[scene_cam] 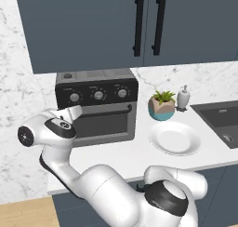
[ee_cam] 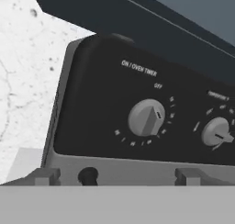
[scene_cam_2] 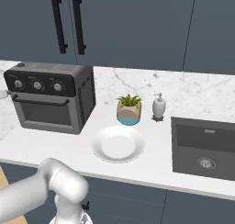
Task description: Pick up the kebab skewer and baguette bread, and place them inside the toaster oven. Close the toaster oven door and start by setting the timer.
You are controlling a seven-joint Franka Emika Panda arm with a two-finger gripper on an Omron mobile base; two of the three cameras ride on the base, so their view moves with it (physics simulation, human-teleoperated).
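Observation:
The toaster oven [scene_cam: 96, 105] stands at the counter's left end, grey and black, with three round knobs across its top panel. The toaster oven door [scene_cam: 104, 121] is shut, its black bar handle along the top of the dark window. My gripper [ee_cam: 117, 177] hovers just in front of the left knob [ee_cam: 146, 117], labelled ON / OVEN TIMER, whose pointer is turned to OFF. The fingertips [ee_cam: 46, 176] stand wide apart, open, with nothing between them. In the left base view my hand [scene_cam: 76, 110] sits at the oven's upper left front. The kebab skewer and the baguette bread are out of view.
A white plate [scene_cam: 174, 138] lies bare on the counter to the right of the oven. Behind it are a potted plant [scene_cam: 161, 105] and a soap dispenser [scene_cam: 183, 96]. A dark sink [scene_cam: 221, 119] is at the far right. Blue wall cabinets [scene_cam: 139, 21] hang above the oven.

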